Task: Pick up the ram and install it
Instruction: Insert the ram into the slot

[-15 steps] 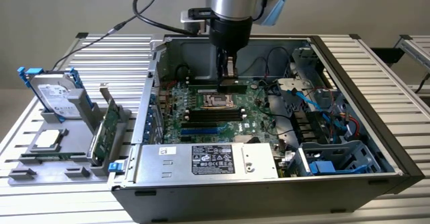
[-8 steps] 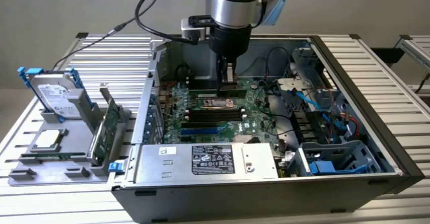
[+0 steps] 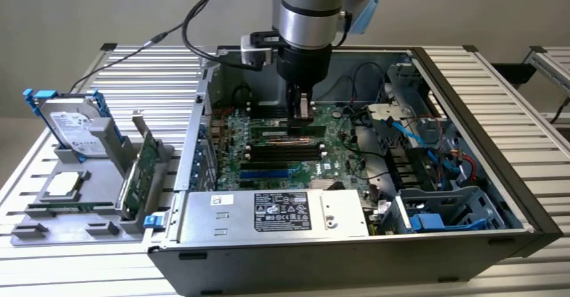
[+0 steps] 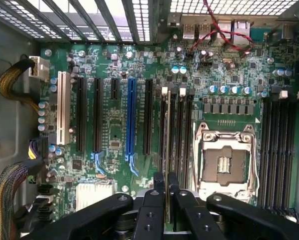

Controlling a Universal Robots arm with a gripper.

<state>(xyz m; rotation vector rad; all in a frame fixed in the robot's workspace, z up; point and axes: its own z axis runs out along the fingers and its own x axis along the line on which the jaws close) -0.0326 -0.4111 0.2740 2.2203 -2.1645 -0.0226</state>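
I am holding the ram [image 4: 168, 131] edge-on between the closed fingers of my end effector [image 4: 166, 181], and it is standing along the black memory slots [image 4: 182, 135] just beside the CPU socket [image 4: 224, 162] of the motherboard [image 4: 114, 70] inside the open computer case [image 3: 356, 270].

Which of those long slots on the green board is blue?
The single blue slot, flanked by black slots; a white slot stands further off. The gripper holds the ram at other black ones.

Open-topped computer case [image 3: 356, 270]. The gripper [image 4: 166, 179], clamping the ram [image 4: 168, 135], has bare memory slots [image 4: 182, 135] beside it. The CPU socket [image 4: 224, 162] stands just beyond, and sleeved cables [image 4: 12, 80] seemingly hug one wall.
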